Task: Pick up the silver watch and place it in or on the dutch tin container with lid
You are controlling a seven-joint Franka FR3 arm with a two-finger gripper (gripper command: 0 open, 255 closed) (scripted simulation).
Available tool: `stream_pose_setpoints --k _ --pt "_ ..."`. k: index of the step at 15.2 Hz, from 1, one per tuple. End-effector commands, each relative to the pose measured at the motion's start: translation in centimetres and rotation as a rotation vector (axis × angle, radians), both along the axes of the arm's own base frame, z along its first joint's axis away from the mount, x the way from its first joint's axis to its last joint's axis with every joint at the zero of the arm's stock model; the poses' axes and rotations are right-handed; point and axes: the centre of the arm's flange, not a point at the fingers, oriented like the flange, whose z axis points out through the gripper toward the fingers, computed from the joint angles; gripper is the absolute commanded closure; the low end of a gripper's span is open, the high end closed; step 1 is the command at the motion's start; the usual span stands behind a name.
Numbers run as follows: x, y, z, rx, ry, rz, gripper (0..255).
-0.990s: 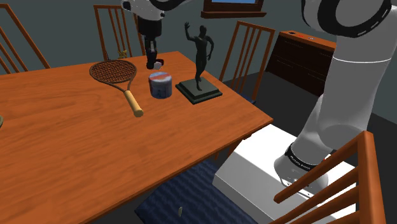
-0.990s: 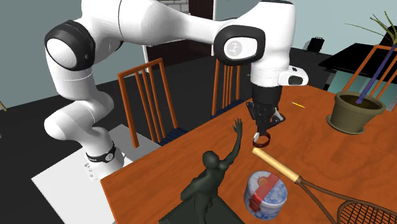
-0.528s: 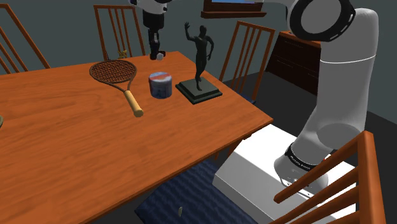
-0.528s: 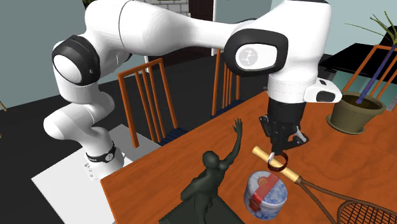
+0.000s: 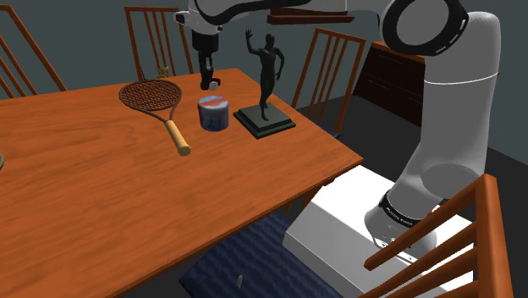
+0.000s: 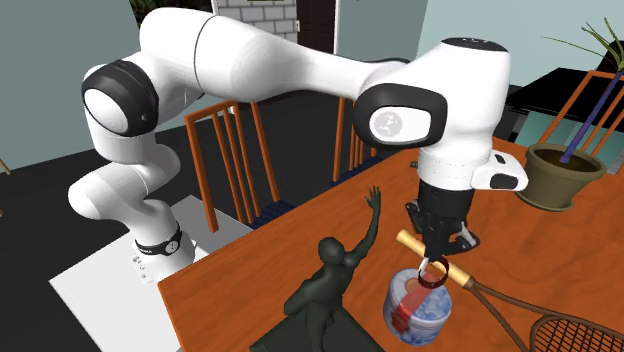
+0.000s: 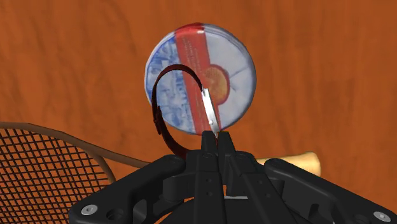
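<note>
While over one tin (image 7: 233,71), one watch (image 7: 208,111)

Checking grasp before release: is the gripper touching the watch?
Touching. Wrist view: the gripper is shut on the watch, clasping its silver piece.

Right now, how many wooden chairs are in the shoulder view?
4. Left chair, cut off at the view's edge; second chair, behind the racket; third chair, behind the statue; fourth chair, lower right corner. Others may be hidden.
</note>
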Motion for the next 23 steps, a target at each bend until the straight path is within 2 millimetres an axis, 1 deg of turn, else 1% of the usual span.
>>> stream_pose_setpoints --k 1,8,15,16,21,23 --pt "-0.1 0.1 -1.2 0.000 -0.001 0.000 255" --pt "-0.1 0.1 -4.7 0.000 0.000 0.000 255" --pt "-0.1 0.1 -4.7 0.000 0.000 0.000 255" --pt "-0.1 0.1 -4.7 0.000 0.000 0.000 0" --pt "-0.1 0.1 -4.7 0.000 0.000 0.000 0" --pt "-0.4 0.0 -2.1 0.000 -0.001 0.000 0"
